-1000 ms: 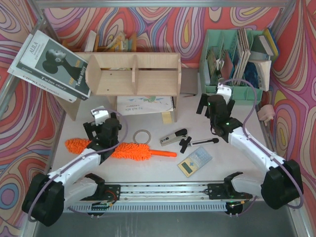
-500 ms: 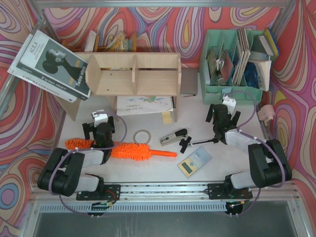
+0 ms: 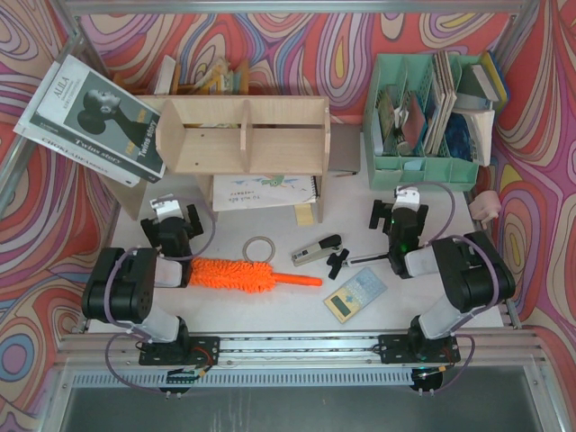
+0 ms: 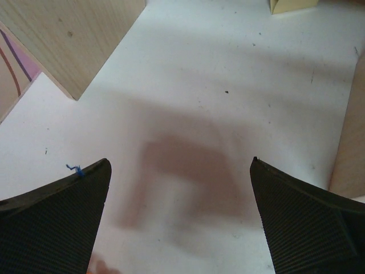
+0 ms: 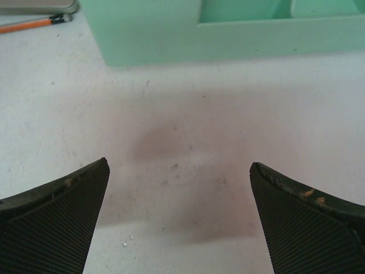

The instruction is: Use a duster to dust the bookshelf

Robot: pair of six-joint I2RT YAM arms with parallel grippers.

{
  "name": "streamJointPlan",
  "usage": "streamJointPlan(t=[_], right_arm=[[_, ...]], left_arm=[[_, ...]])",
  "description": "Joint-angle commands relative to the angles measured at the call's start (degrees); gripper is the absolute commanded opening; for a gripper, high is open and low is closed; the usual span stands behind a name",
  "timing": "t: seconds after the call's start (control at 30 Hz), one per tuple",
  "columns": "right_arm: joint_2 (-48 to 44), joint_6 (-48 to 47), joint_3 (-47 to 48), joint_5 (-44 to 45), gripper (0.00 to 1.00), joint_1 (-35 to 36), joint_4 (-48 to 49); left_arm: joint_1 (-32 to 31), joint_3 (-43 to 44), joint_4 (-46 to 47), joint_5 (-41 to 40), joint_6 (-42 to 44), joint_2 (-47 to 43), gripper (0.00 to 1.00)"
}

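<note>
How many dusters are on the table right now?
1. The duster lies flat on the table in front of the bookshelf, handle pointing right. Another could be hidden behind the shelf.

Both arms sit folded tight near their bases. The left arm (image 3: 121,286) is doubled over itself, wrist reaching forward, and the left gripper (image 3: 171,216) points away from the base with its jaws spread wide and nothing between them. Its ribbed black pads (image 4: 57,217) stand far apart. The right arm (image 3: 468,274) mirrors that fold, and the right gripper (image 3: 400,211) is likewise splayed and empty-handed.
</note>
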Motion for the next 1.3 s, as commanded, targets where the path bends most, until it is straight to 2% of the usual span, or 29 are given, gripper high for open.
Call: streamJointPlan(t=[0.0,0.07,0.1,0.23,1.27], right_arm=[[2.73,-4.55,-1.97,-9.14,0.99,-1.26,13.77],[3.92,-4.32,-2.52,-10.57,0.99,-1.92,15.40],[5.51,-4.86,-3.30,-10.75,0.99,-1.99,19.21],[5.07,-4.17,-2.83,-11.99,0.99,-2.54,16.71],[5.17,-4.31,-2.98,-11.70,0.99,-2.60,17.22]], left_arm=[[2.61,3.18,-5.34,3.29,-4.04,-1.37,0.98],[2.99,4.36,-6.55,3.82,-4.48,-0.68,0.98],[3.00,5.20,-7.95,4.27,-4.39,-0.88,0.98],[3.00,5.15,-8.27,4.37,-4.32,-0.81,0.99],[2.82,5.67,-8.98,4.72,-3.91,-0.60,0.98]])
